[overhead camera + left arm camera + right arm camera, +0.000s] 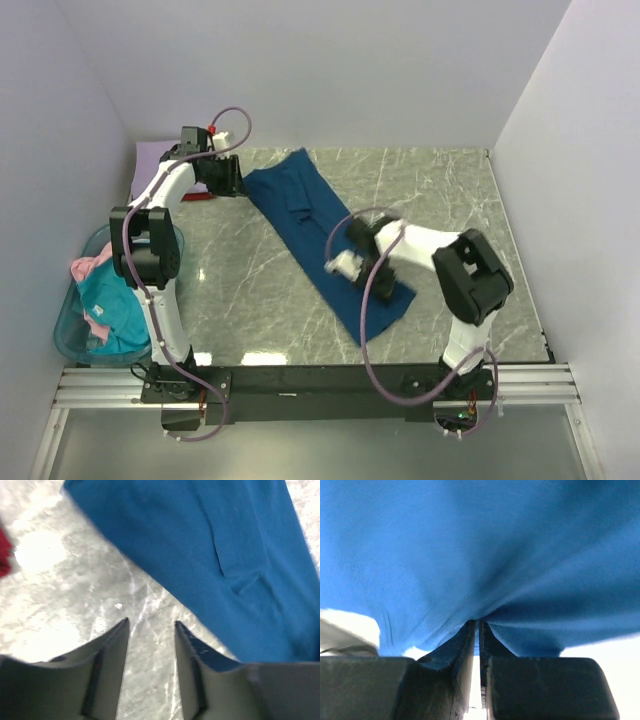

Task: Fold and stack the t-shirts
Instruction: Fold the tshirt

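Dark blue t-shirt (300,205): clenched at a bunched fold in right gripper (477,625); lies as a long diagonal strip across marble table (440,200). Left gripper (150,625): released, above bare marble beside strip's far end; red cloth (4,555), perhaps another shirt, nearby.

We can read no lettering, brand, number or sign in any of the three views. The dark blue t-shirt (310,232), lying across the middle of the frame, shows us only plain cloth.
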Robot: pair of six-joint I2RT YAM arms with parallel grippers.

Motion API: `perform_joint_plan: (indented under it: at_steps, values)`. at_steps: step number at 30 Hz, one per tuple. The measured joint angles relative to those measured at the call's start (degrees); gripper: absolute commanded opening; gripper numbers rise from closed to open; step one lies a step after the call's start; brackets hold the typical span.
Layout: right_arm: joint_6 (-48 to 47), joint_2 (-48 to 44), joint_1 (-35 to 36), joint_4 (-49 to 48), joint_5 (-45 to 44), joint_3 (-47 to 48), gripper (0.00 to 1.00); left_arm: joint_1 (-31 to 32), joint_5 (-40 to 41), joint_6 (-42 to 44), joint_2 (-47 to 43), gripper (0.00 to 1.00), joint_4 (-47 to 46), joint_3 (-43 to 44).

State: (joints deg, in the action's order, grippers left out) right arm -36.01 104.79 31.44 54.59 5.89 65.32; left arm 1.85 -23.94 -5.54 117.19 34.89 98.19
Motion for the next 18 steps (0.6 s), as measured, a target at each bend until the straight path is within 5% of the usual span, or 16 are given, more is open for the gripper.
perform_joint_plan:
  at_steps: [4, 7, 18]
  values:
    - [2.4, -2.7, 16.1, 3.0, 9.1, -3.8, 0.17, 1.3, -0.1, -1.8, 0.0, 0.28, 0.1, -0.8]
    - [3.7, -4.6, 21.3, 5.7, 15.5, -3.3, 0.2, 4.0, 1.0, -2.6, 0.0, 0.25, 0.1, -1.5]
    - [6.2, -10.4, 6.6, 9.6, 21.8, 8.0, 0.25, 16.1, 6.2, -3.7, 7.7, 0.11, 0.3, 0.5]
